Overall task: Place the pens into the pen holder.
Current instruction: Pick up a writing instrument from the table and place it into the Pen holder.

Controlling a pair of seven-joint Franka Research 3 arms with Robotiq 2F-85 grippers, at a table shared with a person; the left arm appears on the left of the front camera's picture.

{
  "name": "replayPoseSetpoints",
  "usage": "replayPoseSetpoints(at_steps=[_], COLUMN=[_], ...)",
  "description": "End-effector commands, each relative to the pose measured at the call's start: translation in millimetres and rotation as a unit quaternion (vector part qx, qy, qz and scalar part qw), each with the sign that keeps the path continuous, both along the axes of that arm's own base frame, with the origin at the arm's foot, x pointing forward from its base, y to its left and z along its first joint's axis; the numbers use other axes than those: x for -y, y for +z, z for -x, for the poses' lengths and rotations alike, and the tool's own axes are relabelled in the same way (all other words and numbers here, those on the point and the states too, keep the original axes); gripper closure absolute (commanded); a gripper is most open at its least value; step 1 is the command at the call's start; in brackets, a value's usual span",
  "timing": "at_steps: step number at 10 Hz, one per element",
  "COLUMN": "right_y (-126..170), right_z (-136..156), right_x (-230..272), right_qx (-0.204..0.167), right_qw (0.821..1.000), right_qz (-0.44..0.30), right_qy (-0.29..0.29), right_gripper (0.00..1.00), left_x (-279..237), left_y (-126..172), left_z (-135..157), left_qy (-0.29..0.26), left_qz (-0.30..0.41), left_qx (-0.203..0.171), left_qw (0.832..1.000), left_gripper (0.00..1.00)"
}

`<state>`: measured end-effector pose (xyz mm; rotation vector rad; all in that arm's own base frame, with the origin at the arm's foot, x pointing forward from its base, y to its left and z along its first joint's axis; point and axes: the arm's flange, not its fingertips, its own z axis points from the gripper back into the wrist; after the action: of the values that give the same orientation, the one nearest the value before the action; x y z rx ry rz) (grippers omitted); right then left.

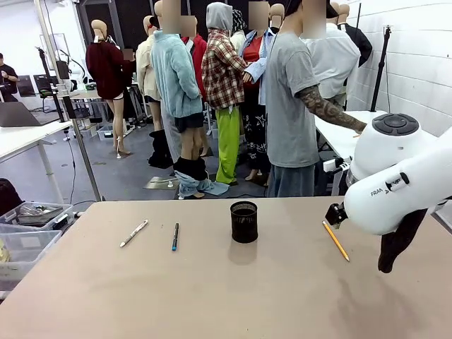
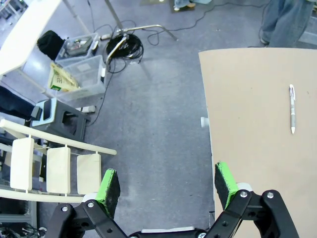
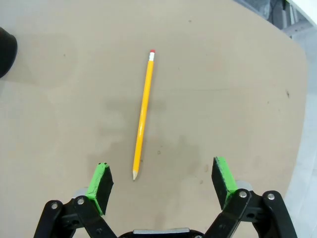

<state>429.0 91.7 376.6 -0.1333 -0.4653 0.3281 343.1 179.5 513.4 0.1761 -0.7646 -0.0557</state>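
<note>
While hovering over the orange pencil (image 3: pixel 143 111), holds right gripper (image 3: pixel 159 172) wide apart, empty; holds left gripper (image 2: pixel 166 173) apart too, off the table (image 2: pixel 247 163) edge, away from the white pen (image 2: pixel 292 109).

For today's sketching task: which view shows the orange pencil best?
The right wrist view: the orange pencil lies whole and close, eraser to tip. The front view shows it small, beside the right arm.

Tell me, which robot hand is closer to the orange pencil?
The right. The right gripper hangs open above the orange pencil, whose sharp tip lies between its fingers. The left gripper is open at the table's other side, by the edge over the floor.
</note>
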Motion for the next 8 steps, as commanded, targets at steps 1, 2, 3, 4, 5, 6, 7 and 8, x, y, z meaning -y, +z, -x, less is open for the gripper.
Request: replayPoseSetpoints(at_steps=[1, 2, 3, 4, 5, 6, 7, 8], right_y=[-1.8, 0.0, -1.3, -13.2, -20.0, -27.4, -37.8, -50.8], right_z=[7.8, 0.0, -3.2, -16.3, -26.9, -43.4, -54.9, -65.0], right_x=[5.1, 0.0, -2.3, 2.1, 7.1, 12.9, 12.9, 13.0], right_qx=[0.001, 0.0, 0.0, -0.026, -0.034, -0.044, -0.06, -0.087], right_qw=[1.0, 1.0, 1.0, 0.999, 0.998, 0.997, 0.996, 0.993], right_qz=[0.009, 0.0, -0.022, -0.032, -0.047, -0.06, -0.064, -0.078], right_qy=[-0.004, 0.0, 0.022, 0.006, 0.007, -0.004, -0.01, -0.006], right_gripper=[0.0, 0.0, 0.0, 0.0, 0.0, 0.0, 0.0, 0.0], left_x=[-2.4, -2.4, -2.4, -2.4, -2.4, -2.4, -2.4, -2.4], left_y=[-0.4, -0.4, -0.4, -0.4, -0.4, -0.4, -0.4, -0.4], left_z=[1.2, 1.2, 1.2, 1.2, 1.2, 1.2, 1.2, 1.2], left_qy=[0.002, 0.002, 0.002, 0.002, 0.002, 0.002, 0.002, 0.002], left_qz=[-0.003, -0.003, -0.003, -0.003, -0.003, -0.003, -0.003, -0.003], left_qx=[-0.001, -0.001, -0.001, -0.001, -0.001, -0.001, -0.001, -0.001], left_qw=[1.0, 1.0, 1.0, 1.0, 1.0, 1.0, 1.0, 1.0], left_gripper=[0.0, 0.0, 0.0, 0.0, 0.0, 0.0, 0.0, 0.0])
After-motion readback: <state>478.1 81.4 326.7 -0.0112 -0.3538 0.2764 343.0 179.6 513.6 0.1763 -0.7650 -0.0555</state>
